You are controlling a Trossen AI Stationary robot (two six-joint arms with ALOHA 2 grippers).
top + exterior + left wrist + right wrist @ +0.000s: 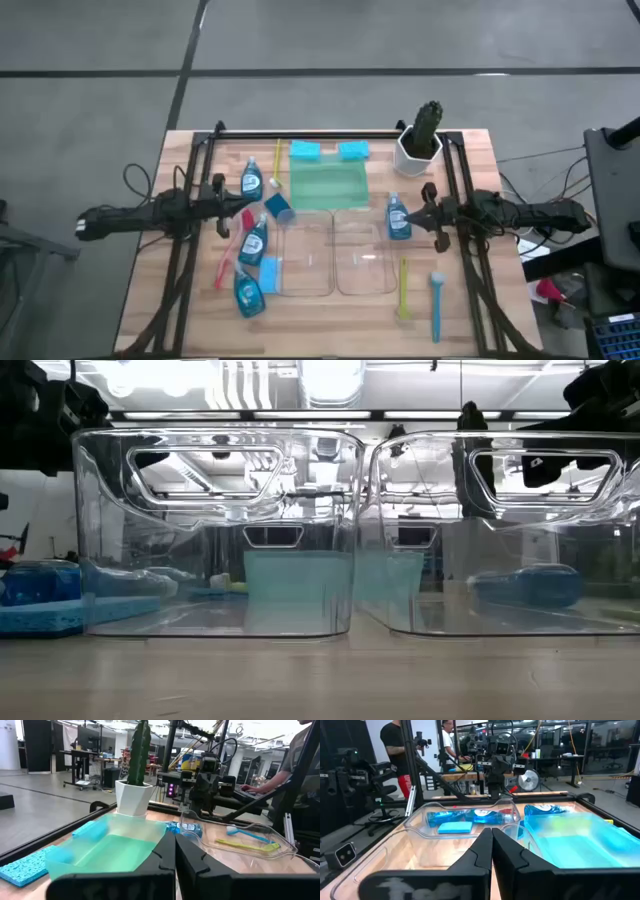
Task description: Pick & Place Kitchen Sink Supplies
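Several small clear bottles of blue liquid lie on the table: three at the left [250, 181] [253, 240] [248, 294] and one at the right [397, 218]. Blue sponges lie at the far side [305, 151] [353, 150] and by the left bin [268, 270]. A red-pink brush [228, 256] lies at the left; a yellow-green brush [403, 288] and a blue brush [437, 305] lie near right. My left gripper [240, 207] [175, 851] is shut and hovers among the left bottles. My right gripper [420, 212] [491, 845] is shut beside the right bottle.
Two clear bins [305, 262] [365, 258] stand side by side in the middle, a green tray [328, 186] behind them. A green cactus in a white pot [420, 140] stands at the far right corner. People stand beyond the table in the right wrist view.
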